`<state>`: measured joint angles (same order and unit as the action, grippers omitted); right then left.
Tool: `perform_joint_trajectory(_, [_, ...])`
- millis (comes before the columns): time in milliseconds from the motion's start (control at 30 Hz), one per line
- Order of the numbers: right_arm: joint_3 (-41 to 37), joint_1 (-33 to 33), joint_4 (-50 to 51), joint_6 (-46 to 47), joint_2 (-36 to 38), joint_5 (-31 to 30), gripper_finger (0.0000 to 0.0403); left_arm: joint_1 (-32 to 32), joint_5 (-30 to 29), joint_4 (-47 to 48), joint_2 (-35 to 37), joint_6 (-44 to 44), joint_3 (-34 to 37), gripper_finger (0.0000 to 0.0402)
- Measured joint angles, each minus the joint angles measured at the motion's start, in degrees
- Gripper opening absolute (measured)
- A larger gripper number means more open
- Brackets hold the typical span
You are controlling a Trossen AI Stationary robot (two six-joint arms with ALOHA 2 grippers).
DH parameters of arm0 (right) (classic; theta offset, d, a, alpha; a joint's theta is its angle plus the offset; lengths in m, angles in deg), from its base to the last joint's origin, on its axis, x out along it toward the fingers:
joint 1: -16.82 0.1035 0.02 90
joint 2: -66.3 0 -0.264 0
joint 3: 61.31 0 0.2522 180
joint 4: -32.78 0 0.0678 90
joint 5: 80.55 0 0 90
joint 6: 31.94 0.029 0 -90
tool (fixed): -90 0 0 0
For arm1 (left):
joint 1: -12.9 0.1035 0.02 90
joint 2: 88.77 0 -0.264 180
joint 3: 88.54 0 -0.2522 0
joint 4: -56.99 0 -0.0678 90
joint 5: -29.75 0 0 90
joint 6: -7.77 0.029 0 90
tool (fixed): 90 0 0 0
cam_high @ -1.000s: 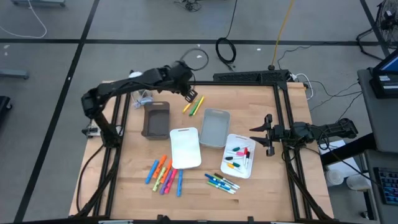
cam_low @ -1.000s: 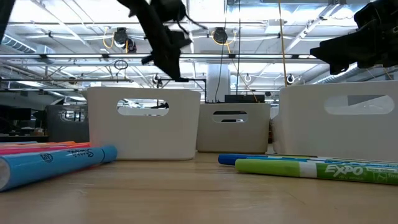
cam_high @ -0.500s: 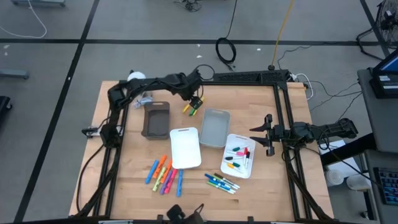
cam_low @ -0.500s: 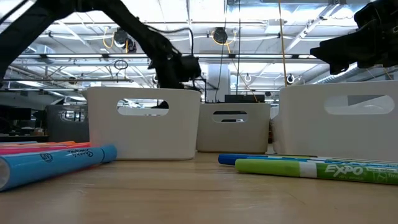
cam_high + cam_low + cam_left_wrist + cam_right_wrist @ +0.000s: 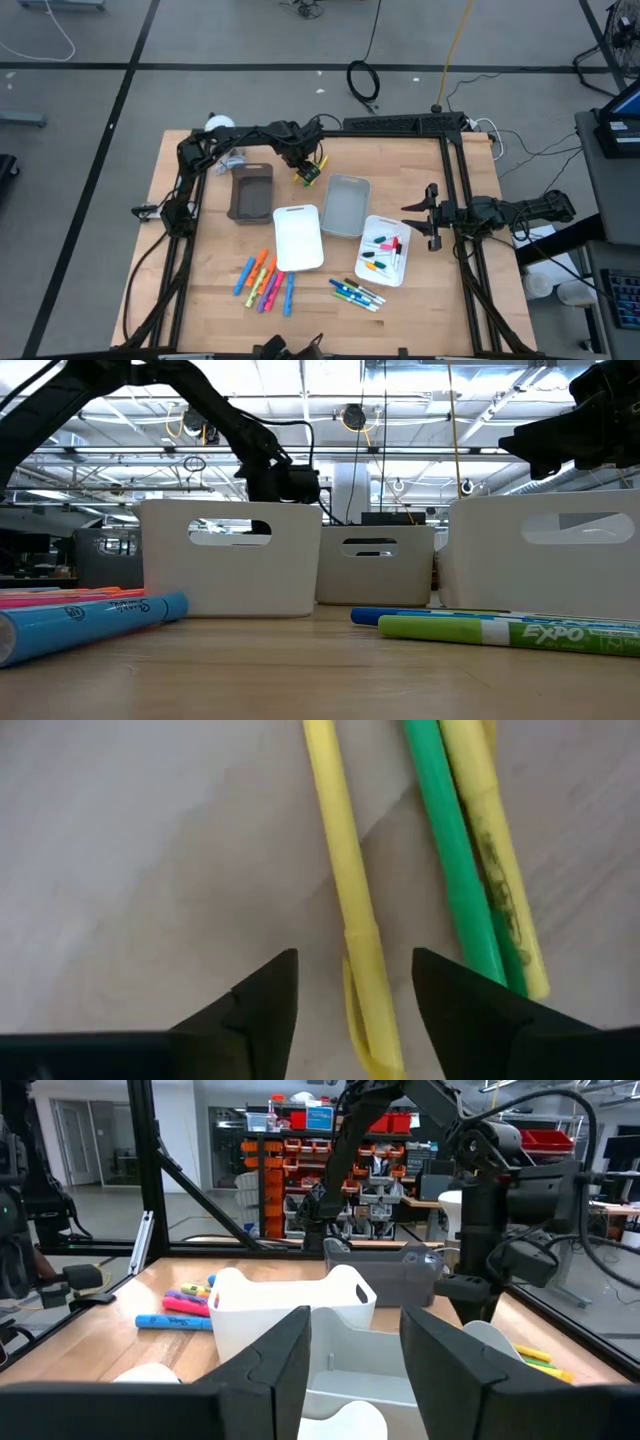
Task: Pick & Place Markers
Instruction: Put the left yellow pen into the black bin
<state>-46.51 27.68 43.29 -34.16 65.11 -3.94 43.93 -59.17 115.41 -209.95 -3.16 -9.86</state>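
The left gripper hangs spread astride a yellow marker (green marker beside it), at 10 o'clock of the grey tray. The right gripper waits, spread and empty, at 3 o'clock.

You see the left gripper with fingers apart, straddling one yellow marker on the wooden table; a green marker and another yellow marker lie beside
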Motion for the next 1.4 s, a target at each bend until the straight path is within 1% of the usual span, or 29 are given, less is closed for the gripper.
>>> perform_joint_trajectory(133, [0.0, 0.0, 0.0, 0.0, 0.0, 0.0, 0.0143, -0.3, -1.2, -0.6, -1.3, 0.2, -0.1, 0.0179])
perform_joint_trajectory(333, [0.0, 0.0, -0.4, 0.0, 0.0, 0.0, 0.0143, -0.3, -1.4, -1.6, -3.1, 0.3, 0.0, 0.0148])
perform_joint_trajectory(433, [0.0, 0.0, -0.6, 0.0, 0.0, 0.0, 0.0145, -0.3, -1.3, -1.5, -3.1, 0.4, 0.0, 0.0115])
perform_joint_trajectory(600, [0.0, 0.0, -1.5, 0.0, 0.0, 0.0, 0.0144, 0.1, -0.9, -1.2, -3.2, 0.0, 0.0, 0.0034])
perform_joint_trajectory(767, [0.0, 0.0, -1.7, 0.0, 0.0, 0.0, 0.0146, 0.1, -1.0, -1.1, -3.2, -1.2, 0.0, 0.0033])
perform_joint_trajectory(867, [0.0, 0.0, -1.9, 0.0, 0.0, 0.0, 0.0145, 0.1, -1.0, -0.8, -1.9, -1.9, 0.1, 0.0033])
perform_joint_trajectory(1000, [0.0, 0.0, -2.0, 0.0, 0.0, 0.0, 0.0144, -0.3, -1.0, 0.8, 1.9, -3.9, 0.7, 0.0033])
perform_joint_trajectory(1100, [0.0, 0.0, -2.1, 0.0, 0.0, 0.0, 0.0145, -1.2, -1.8, 2.4, 7.9, -5.0, 0.3, 0.0033])
perform_joint_trajectory(1167, [0.0, 0.0, -2.1, 0.0, 0.0, 0.0, 0.0146, -2.4, -4.0, 4.4, 11.7, -6.3, 0.2, 0.0033])
perform_joint_trajectory(1267, [0.0, 0.0, -2.1, 0.0, 0.0, 0.0, 0.0144, -5.0, -9.3, 9.2, 17.3, -9.4, 0.4, 0.0033])
perform_joint_trajectory(1400, [0.0, 0.0, -2.1, 0.0, 0.0, 0.0, 0.0145, -9.4, -14.5, 19.5, 25.5, -19.6, 0.1, 0.0033])
